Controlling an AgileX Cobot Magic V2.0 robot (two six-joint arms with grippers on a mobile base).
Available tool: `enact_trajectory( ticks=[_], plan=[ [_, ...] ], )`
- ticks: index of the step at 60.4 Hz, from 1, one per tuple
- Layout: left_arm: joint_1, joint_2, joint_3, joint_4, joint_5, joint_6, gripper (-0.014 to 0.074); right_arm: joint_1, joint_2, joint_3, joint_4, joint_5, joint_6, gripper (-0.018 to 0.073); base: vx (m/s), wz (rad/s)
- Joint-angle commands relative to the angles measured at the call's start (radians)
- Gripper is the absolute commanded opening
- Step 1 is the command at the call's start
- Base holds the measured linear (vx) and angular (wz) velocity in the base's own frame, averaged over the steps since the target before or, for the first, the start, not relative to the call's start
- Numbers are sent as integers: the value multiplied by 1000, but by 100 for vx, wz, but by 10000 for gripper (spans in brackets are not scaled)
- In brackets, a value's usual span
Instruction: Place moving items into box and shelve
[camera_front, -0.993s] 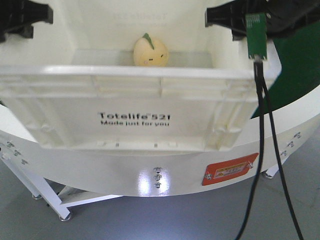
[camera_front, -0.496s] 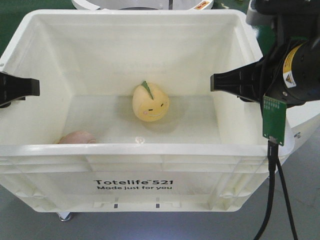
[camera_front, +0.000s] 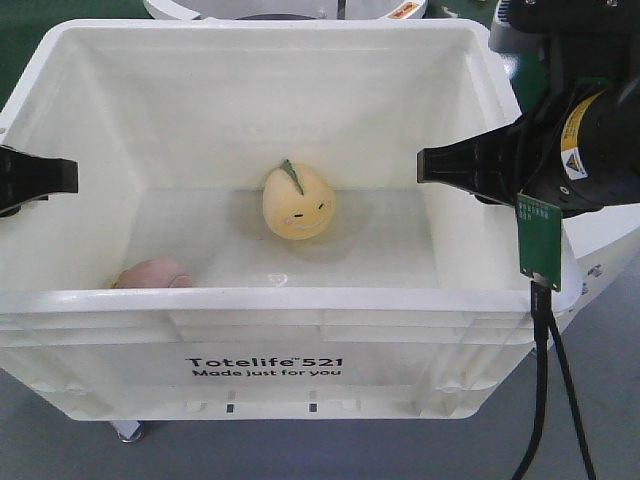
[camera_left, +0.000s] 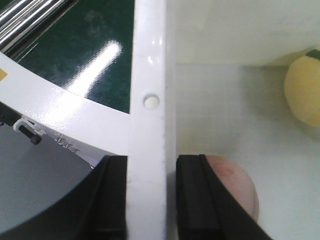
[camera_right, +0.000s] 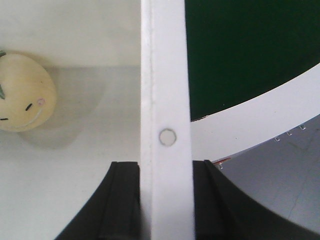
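1. In the same spot as half a second ago: yellow plush (camera_front: 298, 203), sitting mid-floor in the box (camera_front: 260, 300); pink plush (camera_front: 152, 273) tucked in the near-left corner.
2. Left wrist: left tool (camera_left: 150, 197) clamped on the box's left wall, one finger outside, one inside just beside the pink plush.
3. Right wrist: right tool (camera_right: 166, 200) clamped on the right wall likewise, yellow plush well apart on the floor inside.
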Motion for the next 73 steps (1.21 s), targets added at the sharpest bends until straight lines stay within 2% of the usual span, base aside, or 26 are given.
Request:
enact_trajectory(
  ticks=[1, 73],
  plan=[
    [-5, -27, -41, 96, -64, -10, 143, -1, -41, -40, -122, -71, -5, 49, 0, 0],
    [-5, -27, -41, 96, -64, -10, 143, -2, -41, -40, -123, -71, -5, 49, -1, 5]
  ],
)
